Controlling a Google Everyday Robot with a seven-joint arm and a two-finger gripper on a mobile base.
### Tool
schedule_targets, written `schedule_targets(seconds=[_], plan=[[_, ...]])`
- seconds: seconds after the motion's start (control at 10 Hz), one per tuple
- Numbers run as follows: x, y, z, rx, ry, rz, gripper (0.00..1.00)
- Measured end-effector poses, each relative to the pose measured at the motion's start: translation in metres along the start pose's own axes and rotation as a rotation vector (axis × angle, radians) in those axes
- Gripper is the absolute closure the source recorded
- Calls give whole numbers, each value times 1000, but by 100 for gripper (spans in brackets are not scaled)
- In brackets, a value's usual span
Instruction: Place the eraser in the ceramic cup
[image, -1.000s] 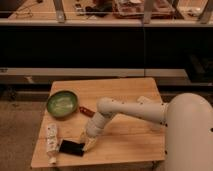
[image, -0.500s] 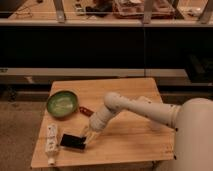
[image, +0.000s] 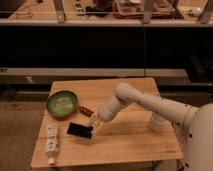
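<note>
Over the table's (image: 125, 146) 9 o'clock half, your gripper (image: 94, 124) is clamped on the eraser's (image: 79, 131) 3 o'clock edge, w/ the ceramic cup (image: 158, 123) well apart at 3 o'clock.

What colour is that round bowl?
Green bowl, camera view; gripper holds the eraser at its right end.

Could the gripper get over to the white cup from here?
Probably yes: the gripper, holding the eraser by one end, has nothing standing between it and the ceramic cup.
</note>
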Motion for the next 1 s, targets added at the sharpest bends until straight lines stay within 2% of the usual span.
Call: schedule_targets(seconds=[0.1,0.2,0.3,0.5,0.8,1.0], plan=[[-2,-10,-28,35,24,-14,100],[-4,-17,-47,58,37,-20,100],[-5,-23,-64,76,46,-21,100],[0,-37,-113,138,55,2,100],[32,-43,-169,233,54,90,100],[57,-34,-198,286,32,156,100]])
